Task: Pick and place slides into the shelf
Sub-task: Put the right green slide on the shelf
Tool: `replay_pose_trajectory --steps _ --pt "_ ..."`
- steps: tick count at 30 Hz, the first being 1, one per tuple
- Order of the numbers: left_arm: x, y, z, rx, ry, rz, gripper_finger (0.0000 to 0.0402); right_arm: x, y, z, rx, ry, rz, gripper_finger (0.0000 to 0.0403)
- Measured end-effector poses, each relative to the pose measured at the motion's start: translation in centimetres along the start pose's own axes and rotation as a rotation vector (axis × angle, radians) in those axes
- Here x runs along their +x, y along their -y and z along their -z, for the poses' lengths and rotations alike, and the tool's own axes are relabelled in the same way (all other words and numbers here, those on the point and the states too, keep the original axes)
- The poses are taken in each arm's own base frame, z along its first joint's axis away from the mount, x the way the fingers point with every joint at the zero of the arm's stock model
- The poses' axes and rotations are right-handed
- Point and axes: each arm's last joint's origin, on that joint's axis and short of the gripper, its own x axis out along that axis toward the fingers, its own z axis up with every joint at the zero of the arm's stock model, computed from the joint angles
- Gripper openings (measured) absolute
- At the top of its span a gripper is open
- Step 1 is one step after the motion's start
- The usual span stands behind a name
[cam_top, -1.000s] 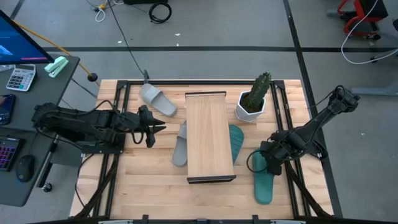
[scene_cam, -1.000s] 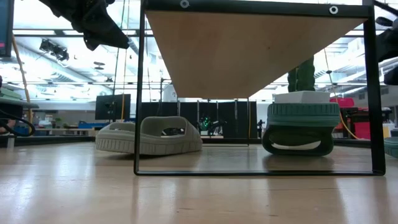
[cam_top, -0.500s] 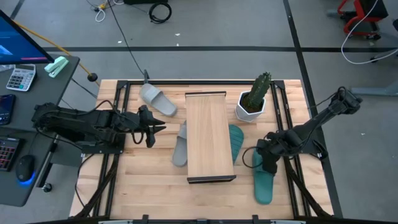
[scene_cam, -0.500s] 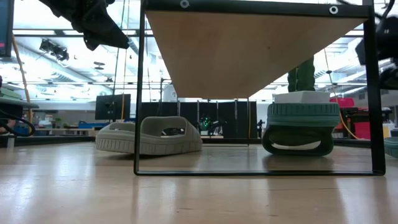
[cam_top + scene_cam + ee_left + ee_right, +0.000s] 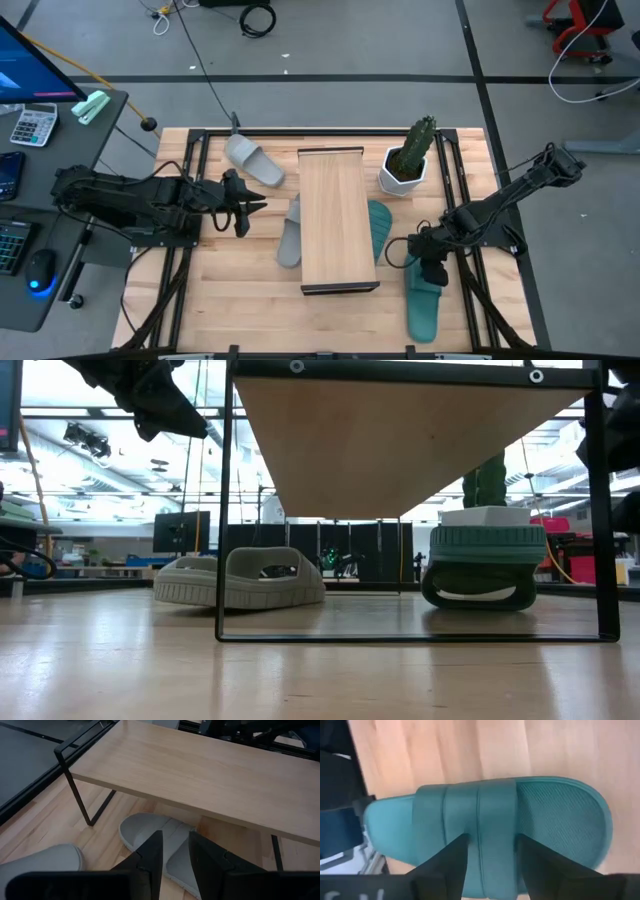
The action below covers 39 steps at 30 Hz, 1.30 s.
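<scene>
The shelf (image 5: 338, 220) stands mid-table. A grey slide (image 5: 290, 232) lies sole-down half under its left side, and a teal slide (image 5: 381, 228) half under its right side. Another grey slide (image 5: 253, 160) lies at the far left. A second teal slide (image 5: 424, 305) lies flat at the near right. My right gripper (image 5: 425, 265) is over it, open, its fingers at the broad strap (image 5: 492, 815). My left gripper (image 5: 247, 205) hovers left of the shelf, open a little, with nothing between its fingers (image 5: 176, 855). My right gripper comes slanting down from above onto the near-right teal slide's strap (image 5: 495, 845). One finger (image 5: 452, 860) is over the strap's top, the other (image 5: 540, 865) at its edge. The fingers hide the spot, so I cannot tell whether they touch. The slide lies flat on the table.
A cactus in a white pot (image 5: 405, 165) stands at the far side, right of the shelf. Dark rails (image 5: 190, 180) run along the table's left and right edges. Bare wood lies at the table's near left (image 5: 230, 300).
My right gripper has moved toward the table's near edge, turning somewhat, and now stands over the near-right teal slide's strap.
</scene>
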Motion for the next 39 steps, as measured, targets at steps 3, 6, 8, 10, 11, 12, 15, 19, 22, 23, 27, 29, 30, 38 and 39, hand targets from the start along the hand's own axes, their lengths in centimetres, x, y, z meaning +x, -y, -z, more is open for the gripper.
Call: replay_pose_trajectory --steps 3,6,8,10,11,12,15,19,22,23,27,29,30,38,39 --pt "0.0 0.0 0.0 0.0 0.0 0.0 0.0099 -0.1 -0.2 -0.4 -0.005 0.014 -0.052 0.017" --pt "0.0 0.0 0.0 0.0 0.0 -0.001 0.0098 -0.1 -0.3 -0.6 -0.017 0.026 -0.075 0.017" --pt "0.0 0.0 0.0 0.0 0.0 -0.001 0.0099 -0.1 -0.3 -0.7 -0.021 0.025 -0.079 0.017" --pt "0.0 0.0 0.0 0.0 0.0 -0.001 0.0098 -0.2 -0.3 -0.7 -0.022 0.014 -0.093 0.017" --pt "0.0 0.0 0.0 0.0 0.0 -0.001 0.0097 -0.2 -0.3 -0.7 -0.022 0.004 -0.104 0.017" --pt "0.0 0.0 0.0 0.0 0.0 -0.001 0.0096 -0.2 -0.3 -0.7 -0.023 -0.006 -0.115 0.017" --pt "0.0 0.0 0.0 0.0 0.0 -0.001 0.0094 -0.2 -0.4 -0.6 -0.029 -0.042 -0.153 0.0168" --pt "0.0 0.0 0.0 0.001 0.0 -0.001 0.0096 -0.3 -0.7 -0.6 -0.041 -0.076 -0.216 0.0163" --pt "0.0 0.0 0.0 0.0 0.0 -0.001 0.0094 -0.3 -1.0 -0.7 -0.049 -0.096 -0.276 0.0159" --pt "0.0 0.0 0.0 0.001 0.0 -0.001 0.0093 -0.4 -1.1 -0.7 -0.048 -0.1 -0.293 0.0158" --pt "0.0 0.0 0.0 0.0 0.0 -0.001 0.0089 -0.5 -1.5 -0.9 -0.049 -0.114 -0.363 0.0152" --pt "0.0 0.0 0.0 0.0 0.0 -0.001 0.009 -0.6 -1.7 -1.0 -0.06 -0.108 -0.39 0.0148" --pt "0.0 0.0 0.0 0.0 0.0 -0.001 0.0091 -0.6 -1.8 -1.1 -0.066 -0.105 -0.399 0.0146" --pt "0.0 0.0 0.0 0.0 0.0 -0.001 0.0083 -0.6 -1.8 -1.2 -0.071 -0.087 -0.396 0.0102" --pt "0.0 0.0 0.0 0.0 0.0 -0.001 0.0083 -0.6 -1.8 -1.2 -0.072 -0.087 -0.396 0.0091"
